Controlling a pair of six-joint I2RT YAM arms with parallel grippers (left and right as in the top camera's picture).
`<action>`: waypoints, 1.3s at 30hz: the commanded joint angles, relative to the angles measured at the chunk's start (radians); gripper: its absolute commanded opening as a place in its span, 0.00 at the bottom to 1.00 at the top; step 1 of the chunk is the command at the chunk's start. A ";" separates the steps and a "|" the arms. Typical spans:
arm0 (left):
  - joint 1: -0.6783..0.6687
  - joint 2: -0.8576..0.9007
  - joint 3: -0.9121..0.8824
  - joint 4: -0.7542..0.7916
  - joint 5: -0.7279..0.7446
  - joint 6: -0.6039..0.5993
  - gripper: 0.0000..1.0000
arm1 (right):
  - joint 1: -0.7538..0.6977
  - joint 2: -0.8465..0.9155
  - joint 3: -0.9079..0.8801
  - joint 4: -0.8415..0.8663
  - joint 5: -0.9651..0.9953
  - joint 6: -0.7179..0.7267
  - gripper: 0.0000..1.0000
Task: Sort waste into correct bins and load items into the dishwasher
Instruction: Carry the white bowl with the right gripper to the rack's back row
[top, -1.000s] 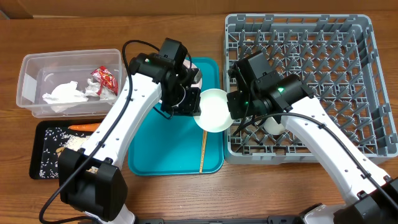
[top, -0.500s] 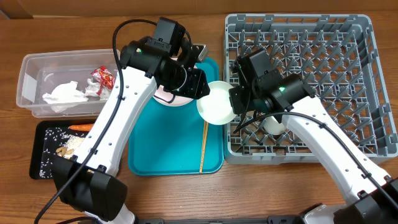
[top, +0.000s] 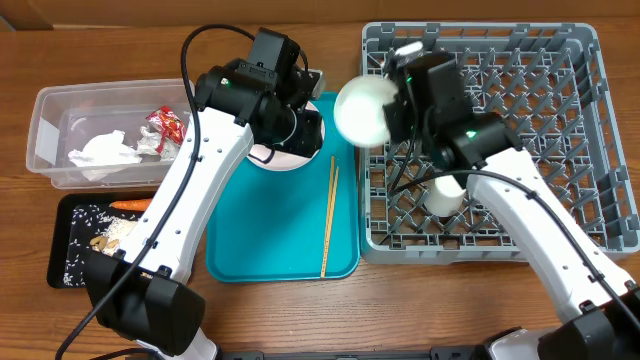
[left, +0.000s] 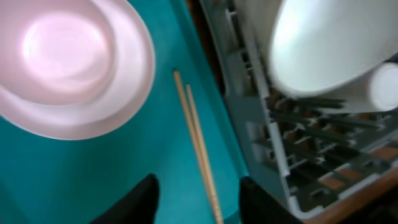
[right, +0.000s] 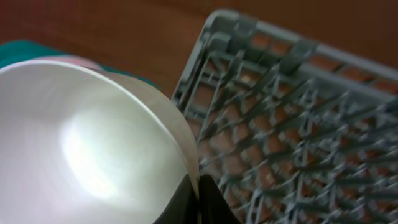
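Bowl (top: 362, 110) location: where do we record it? (Operator)

We record it off the table, tilted, in the air at the left wall of the dish rack (top: 480, 35), near the rack's far left corner. The right gripper (right: 198, 194) is clamped tight on its rim. The right wrist view looks into the white interior. (Technician)

And the left gripper (left: 198, 186)? (Operator)

We read its jaws as partly apart with nothing between them. It hangs above the teal tray (top: 270, 245), near the plate (left: 68, 68). The chopsticks (top: 329, 220) lie side by side on the tray below it. (Technician)

What do we note inside the rack? (Operator)

One cup (top: 446, 195), resting among the pegs near the front left, partly under the right arm. (Technician)

Waste status? (Operator)

We find the wrapper (top: 168, 128) and the tissue (top: 102, 152) in the clear tub (top: 45, 140). The carrot (top: 130, 205), the food scraps (top: 112, 232) and the rice grains (top: 78, 250) lie in the black tray (top: 56, 275), which sits just in front of the tub. (Technician)
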 joint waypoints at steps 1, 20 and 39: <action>-0.005 -0.015 0.024 0.001 -0.111 0.011 0.56 | -0.034 0.005 0.000 0.071 0.061 -0.125 0.04; -0.005 -0.015 0.024 0.002 -0.122 0.011 1.00 | -0.126 0.225 0.000 0.661 0.233 -0.687 0.04; -0.005 -0.015 0.024 0.002 -0.122 0.011 1.00 | -0.195 0.478 0.000 1.183 0.256 -1.124 0.04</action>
